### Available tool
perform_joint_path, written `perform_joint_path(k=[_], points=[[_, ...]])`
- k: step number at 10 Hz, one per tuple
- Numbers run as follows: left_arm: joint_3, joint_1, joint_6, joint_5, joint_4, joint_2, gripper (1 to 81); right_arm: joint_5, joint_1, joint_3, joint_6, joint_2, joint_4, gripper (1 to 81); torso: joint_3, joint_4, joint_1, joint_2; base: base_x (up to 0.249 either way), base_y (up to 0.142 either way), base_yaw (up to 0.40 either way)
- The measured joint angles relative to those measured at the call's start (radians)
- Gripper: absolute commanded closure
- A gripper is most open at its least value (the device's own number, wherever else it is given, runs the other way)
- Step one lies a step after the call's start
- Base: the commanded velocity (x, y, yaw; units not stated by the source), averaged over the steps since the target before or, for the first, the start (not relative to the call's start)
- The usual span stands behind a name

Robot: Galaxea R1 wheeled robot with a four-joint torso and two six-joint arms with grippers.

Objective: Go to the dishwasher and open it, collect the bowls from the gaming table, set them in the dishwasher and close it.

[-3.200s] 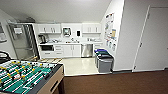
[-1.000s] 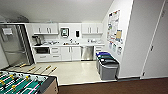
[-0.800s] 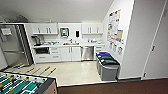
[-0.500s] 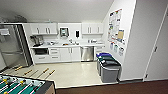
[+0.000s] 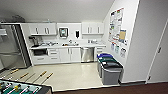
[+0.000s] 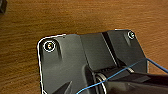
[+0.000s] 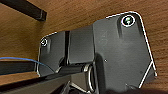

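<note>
Dishwasher point(image 5: 87, 54) shut under far counter, grey bins point(image 5: 110, 70) near, wrists above wood floor point(image 6: 75, 17), grip unreadable

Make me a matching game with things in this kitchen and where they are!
Things:
1. dishwasher
2. bins
3. posters
4. football table

Places:
A. on the right wall
B. nearest corner, lower left of the head view
C. under the counter, between white cabinets
D. on the floor against the right wall

Pairs: 1-C, 2-D, 3-A, 4-B
</note>
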Motion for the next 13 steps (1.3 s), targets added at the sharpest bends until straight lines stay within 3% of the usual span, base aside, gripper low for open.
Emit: perform_joint_path(k=[13], points=[[0.002, 0.003, 0.0, 0.0, 0.0, 0.003, 1.0, 0.0, 0.003, -0.007, -0.003, 0.016, -0.002, 1.0, 0.0, 0.0, 0.0, 0.0, 0.192, 0.0, 0.0]])
